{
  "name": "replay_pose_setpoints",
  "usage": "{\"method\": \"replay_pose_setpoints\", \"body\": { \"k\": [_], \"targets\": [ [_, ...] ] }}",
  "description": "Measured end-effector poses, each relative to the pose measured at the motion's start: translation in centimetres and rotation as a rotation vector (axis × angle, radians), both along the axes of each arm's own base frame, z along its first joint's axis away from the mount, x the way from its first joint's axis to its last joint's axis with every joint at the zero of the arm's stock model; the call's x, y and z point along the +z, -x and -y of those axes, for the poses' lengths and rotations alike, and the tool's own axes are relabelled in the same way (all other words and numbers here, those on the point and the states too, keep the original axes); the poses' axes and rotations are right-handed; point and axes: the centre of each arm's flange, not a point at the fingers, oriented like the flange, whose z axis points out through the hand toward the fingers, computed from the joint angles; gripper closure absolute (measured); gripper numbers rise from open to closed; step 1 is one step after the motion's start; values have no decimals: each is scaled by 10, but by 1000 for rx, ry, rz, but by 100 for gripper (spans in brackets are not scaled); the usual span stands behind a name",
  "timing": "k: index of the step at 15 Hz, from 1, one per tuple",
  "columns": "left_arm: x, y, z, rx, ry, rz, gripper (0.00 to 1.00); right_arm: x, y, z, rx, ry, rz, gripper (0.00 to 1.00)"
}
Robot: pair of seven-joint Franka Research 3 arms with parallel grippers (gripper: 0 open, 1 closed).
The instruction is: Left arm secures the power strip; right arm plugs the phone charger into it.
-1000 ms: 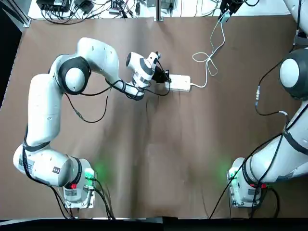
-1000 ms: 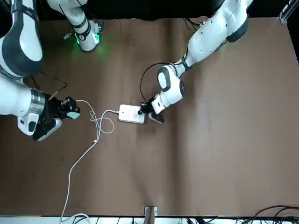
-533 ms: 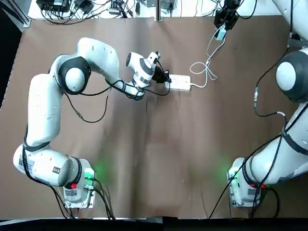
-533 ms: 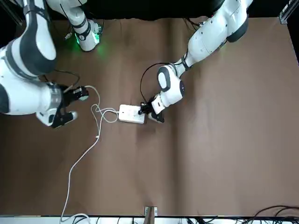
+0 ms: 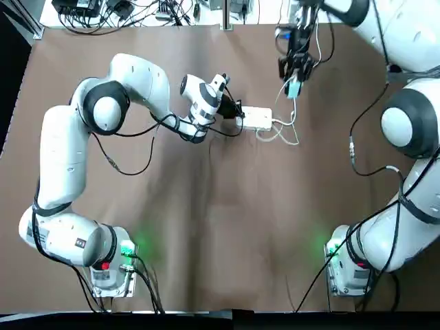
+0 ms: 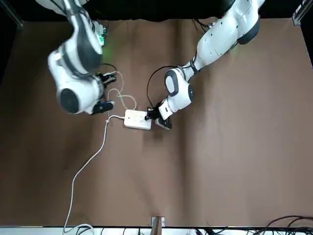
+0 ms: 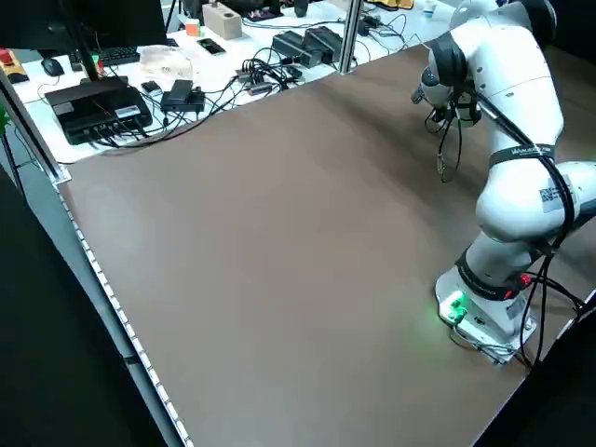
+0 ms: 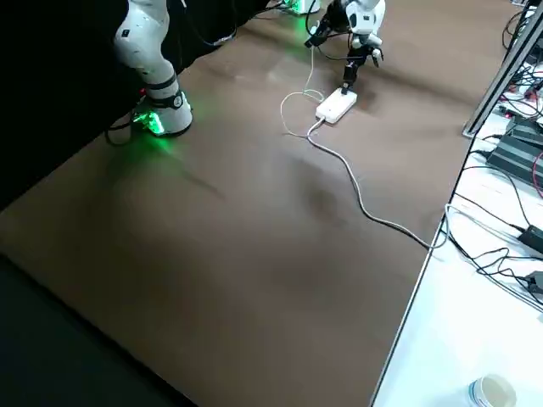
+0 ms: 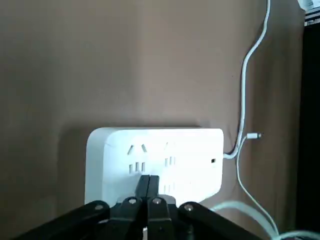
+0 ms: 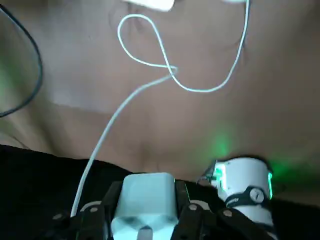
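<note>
Teal phone charger (image 5: 294,89) clamped in right claw (image 5: 295,77) above power strip (image 5: 257,117).

Power strip (image 5: 257,117) mid-table; left gripper (image 5: 237,114) at its left end; phone charger (image 5: 294,89) behind-right.

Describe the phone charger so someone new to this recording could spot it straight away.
On the brown table, find the white power strip near the far middle. Just beyond it the right arm's tool holds the phone charger: a tiny teal plug cube trailing a thin looping white cable, unlike the strip's thick cord.
</note>
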Motion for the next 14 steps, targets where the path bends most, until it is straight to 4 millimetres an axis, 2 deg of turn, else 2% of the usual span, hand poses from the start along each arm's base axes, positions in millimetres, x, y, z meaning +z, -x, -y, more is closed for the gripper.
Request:
{"method": "replay_pose_setpoints", "body": {
  "k": [2,4,7,11,14],
  "targets": [
    [0,0,0,0,0,0,99,-18,20,-22,2,51,-43,52],
    [0,0,0,0,0,0,99,-33,30,-37,-5,64,-55,52],
    [0,0,0,0,0,0,99,-47,15,-37,-54,49,13,52],
    [0,0,0,0,0,0,99,-87,-17,-35,-135,36,122,52],
    [0,0,0,0,1,-1,99,-104,-36,-32,-264,80,193,52]
  ]
}}
